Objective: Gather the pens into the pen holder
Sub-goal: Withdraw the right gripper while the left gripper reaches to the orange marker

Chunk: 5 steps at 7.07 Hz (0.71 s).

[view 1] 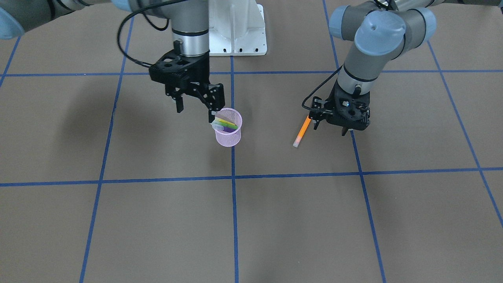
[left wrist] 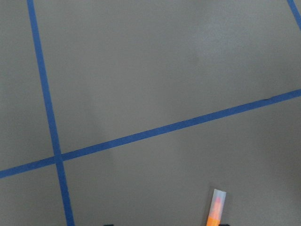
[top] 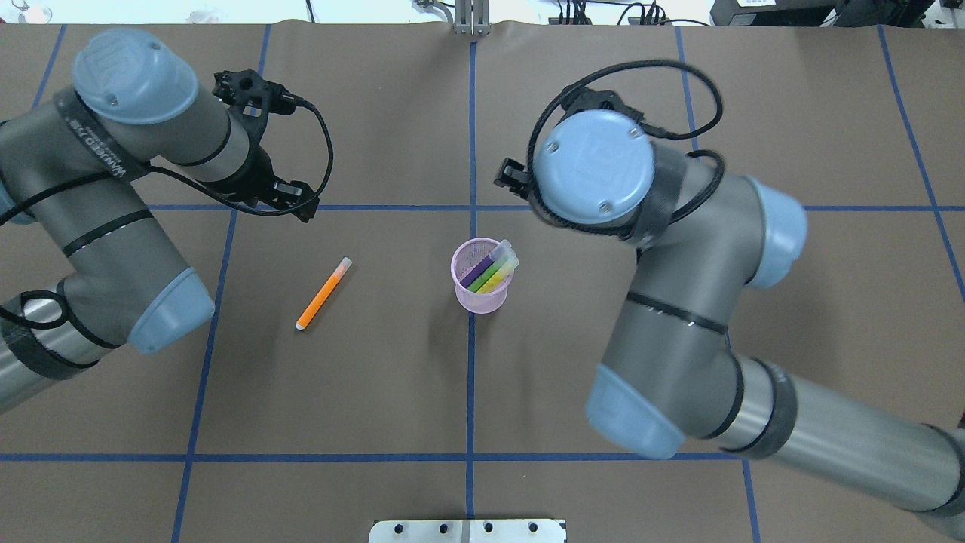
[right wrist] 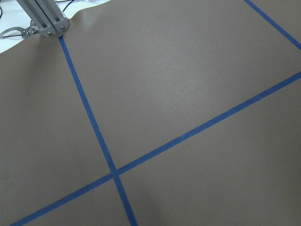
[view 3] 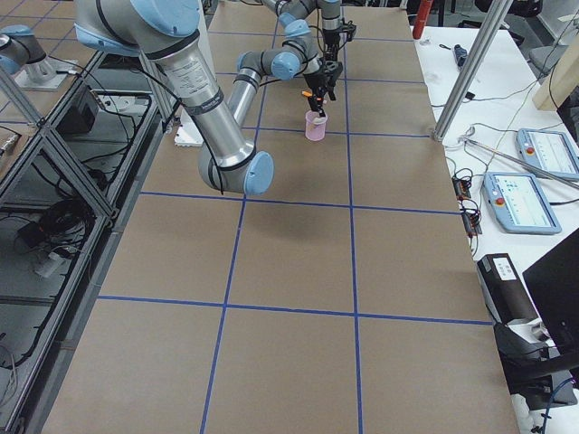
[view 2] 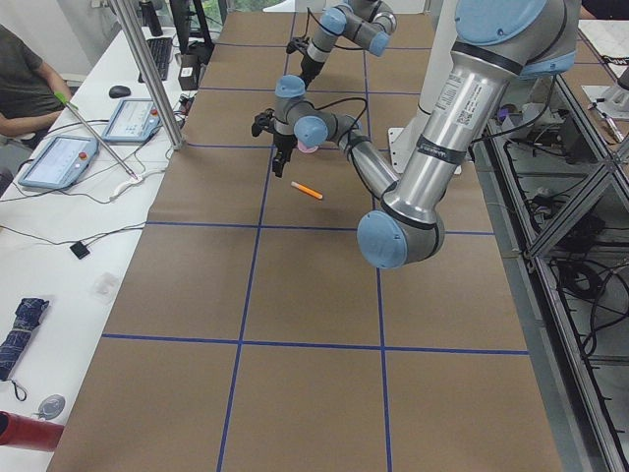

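Note:
The pink mesh pen holder (view 1: pixel 228 135) stands upright near the table's middle; it also shows in the overhead view (top: pixel 482 294). Purple, green and yellow pens (top: pixel 490 270) lean inside it. An orange pen (view 1: pixel 301 131) lies flat on the brown table; it also shows in the overhead view (top: pixel 324 294) and its pale cap end in the left wrist view (left wrist: pixel 216 207). My left gripper (view 1: pixel 330 129) is open and empty, well above the table just beyond the orange pen's end. My right gripper (view 1: pixel 195 112) is open and empty, high above the table, off to the side of the holder.
The white robot base (view 1: pixel 237 27) stands at the table's robot side. Blue tape lines (view 1: pixel 234 177) grid the brown table. A side bench with teach pendants (view 2: pixel 59 157) and a seated person runs along the far edge.

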{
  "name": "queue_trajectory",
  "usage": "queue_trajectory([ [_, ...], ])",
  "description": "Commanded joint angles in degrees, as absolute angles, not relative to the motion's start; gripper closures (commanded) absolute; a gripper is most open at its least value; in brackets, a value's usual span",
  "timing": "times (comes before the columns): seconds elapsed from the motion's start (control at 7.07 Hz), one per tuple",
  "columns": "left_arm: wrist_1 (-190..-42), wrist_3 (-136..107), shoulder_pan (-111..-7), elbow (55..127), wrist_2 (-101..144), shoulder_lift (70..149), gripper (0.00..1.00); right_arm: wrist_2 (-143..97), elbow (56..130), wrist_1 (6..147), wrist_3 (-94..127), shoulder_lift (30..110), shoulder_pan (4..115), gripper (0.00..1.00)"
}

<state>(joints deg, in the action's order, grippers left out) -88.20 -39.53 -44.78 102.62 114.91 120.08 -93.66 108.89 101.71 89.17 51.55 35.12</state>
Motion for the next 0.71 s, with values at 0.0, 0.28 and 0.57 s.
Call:
queue_trajectory([
  [0.0, -81.6, -30.7, -42.8, 99.9, 117.1, 123.3, 0.21, -114.5, 110.7, 101.5, 69.0, 59.5, 51.2, 0.0],
  [0.28, -76.8, -25.0, -39.9, 91.7, 121.4, 128.5, 0.37, -119.0, 109.7, 101.6, 56.5, 64.4, 57.7, 0.0],
  [0.57, -73.0, -14.9, -39.7, 87.8, 120.6, 131.7, 0.36, -119.1, 107.9, 101.6, 54.8, 65.1, 58.7, 0.0],
])
